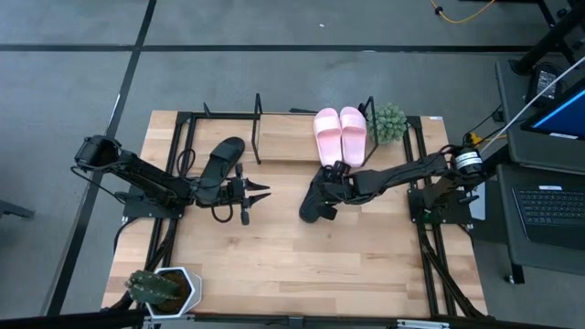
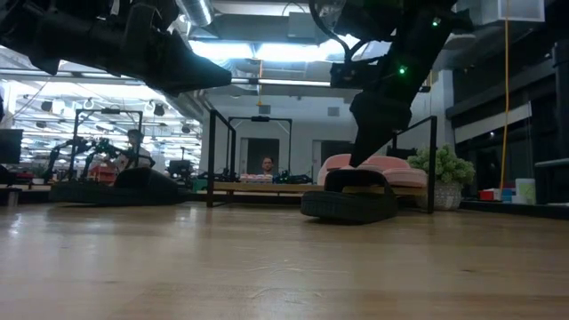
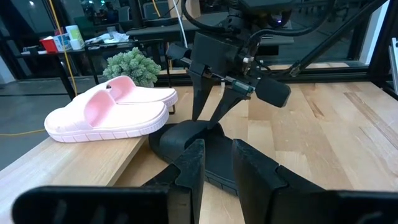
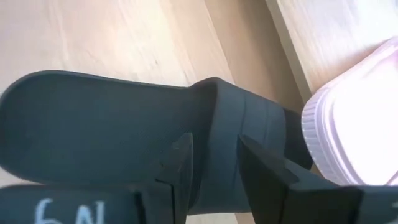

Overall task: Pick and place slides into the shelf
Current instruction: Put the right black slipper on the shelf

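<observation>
One black slide (image 1: 315, 203) lies on the table just in front of the shelf (image 1: 288, 155), and my right gripper (image 1: 331, 185) is down on it, still part open at its strap. The second black slide (image 1: 219, 164) lies flat on the table left of the shelf's left end frame (image 1: 257, 128). Both pink slides (image 1: 340, 135) sit side by side on the shelf board's right half. My left gripper (image 1: 261, 193) hovers open between the two black slides, pointing toward the right arm and touching nothing. My right gripper is not yet closed on the black slide's wide strap (image 4: 217, 124), which passes between the two fingers (image 4: 264, 168). The fingers come from above, slanting down from the table's right side (image 2: 356, 169). The slide's sole (image 2: 348, 210) sits level, at or just over the tabletop.
A small green plant (image 1: 390, 122) stands at the shelf's right end, a potted cactus (image 1: 163, 288) at the table's near left corner. Bare wood (image 1: 302, 265) lies in front of both arms. The shelf board's left half (image 1: 283, 137) holds nothing. People sit in the room behind (image 2: 267, 165).
</observation>
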Controlling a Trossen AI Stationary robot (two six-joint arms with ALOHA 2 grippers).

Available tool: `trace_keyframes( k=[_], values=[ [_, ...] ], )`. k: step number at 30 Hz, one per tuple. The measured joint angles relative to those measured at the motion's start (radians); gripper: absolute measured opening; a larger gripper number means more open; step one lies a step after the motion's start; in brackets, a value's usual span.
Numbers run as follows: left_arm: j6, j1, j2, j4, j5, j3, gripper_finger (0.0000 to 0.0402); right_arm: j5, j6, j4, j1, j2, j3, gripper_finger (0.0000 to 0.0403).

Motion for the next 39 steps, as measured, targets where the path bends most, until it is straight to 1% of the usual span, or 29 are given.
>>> trace_keyframes(
  k=[7, 12, 14, 24, 26, 28, 34, 39],
  values=[
    [0.0, 0.0, 0.0, 0.0, 0.0, 0.0, 0.0073, 0.006, -0.022, 0.0, 0.0, 0.055, 0.0, 0.0127],
    [0.0, 0.0, 0.0, -0.001, 0.0, 0.0, 0.0073, 0.08, -0.024, 0.003, 0.0, 0.072, 0.0, 0.0127],
    [0.0, 0.0, 0.0, -0.002, 0.0, 0.0, 0.0073, 0.094, -0.025, 0.003, 0.0, 0.072, 0.0, 0.0127],
    [0.0, 0.0, 0.0, -0.004, 0.0, 0.0, 0.0073, 0.096, -0.05, -0.001, 0.0, 0.072, 0.0, 0.0125],
    [0.0, 0.0, 0.0, -0.004, 0.0, 0.0, 0.0073, 0.096, -0.051, -0.001, 0.0, 0.072, 0.0, 0.0115],
    [0.0, 0.0, 0.0, -0.004, 0.0, 0.0, 0.0073, 0.096, -0.051, -0.001, 0.0, 0.072, 0.0, 0.0097],
    [0.0, 0.0, 0.0, -0.004, 0.0, 0.0, 0.0073, 0.047, -0.076, -0.001, 0.0, 0.072, 0.001, 0.0016],
    [-0.001, 0.0, 0.0, -0.004, 0.0, 0.0, 0.0073, 0.04, -0.088, -0.002, 0.011, 0.072, 0.002, 0.0015]
  ],
)
